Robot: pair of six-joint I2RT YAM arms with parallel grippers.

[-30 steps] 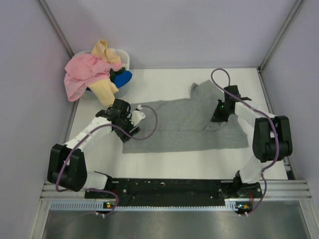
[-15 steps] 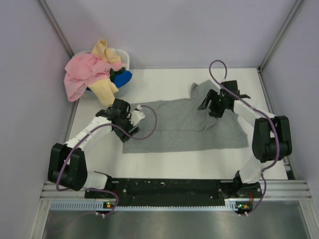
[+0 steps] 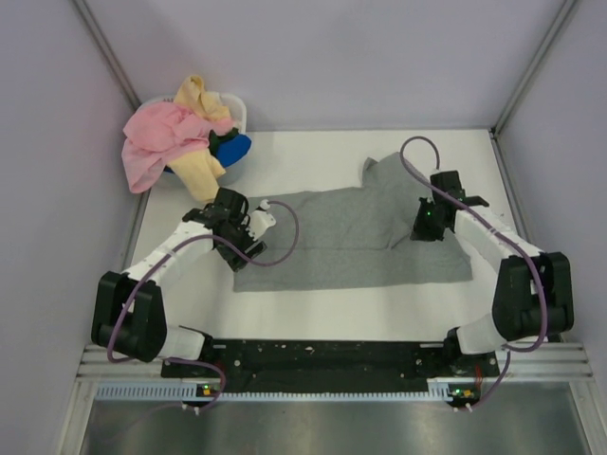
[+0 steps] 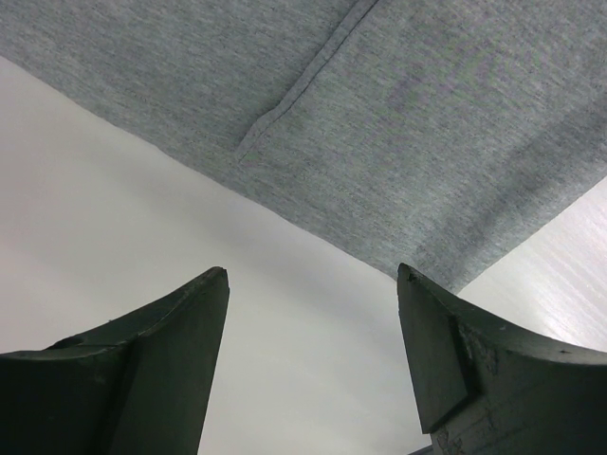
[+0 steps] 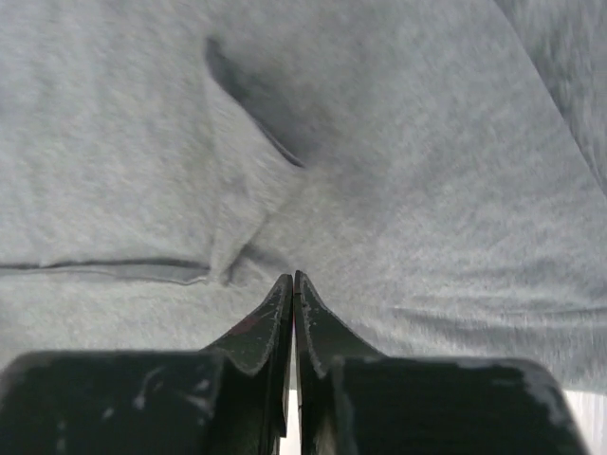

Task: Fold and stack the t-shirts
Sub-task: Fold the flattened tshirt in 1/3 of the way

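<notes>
A heather grey t-shirt (image 3: 341, 242) lies spread on the white table, its far right part folded up toward a point (image 3: 379, 171). My left gripper (image 3: 245, 248) is open and empty, low over bare table beside the shirt's left edge (image 4: 398, 142), with the hem just ahead of its fingertips (image 4: 313, 275). My right gripper (image 3: 427, 227) is shut with nothing between the jaws, its tips (image 5: 293, 277) over the grey fabric (image 5: 427, 190) near a crease. Pink (image 3: 156, 137), pale yellow (image 3: 201, 156) and blue (image 3: 235, 147) shirts are heaped at the back left.
A small white basket (image 3: 237, 109) sits under the heap of shirts in the back left corner. Lilac walls close in the table on the left, back and right. The arm bases stand on a black rail (image 3: 322, 355) at the near edge.
My right gripper swung toward the back left over the shirt, then came back right to its right side. The left arm and the shirt have barely moved.
</notes>
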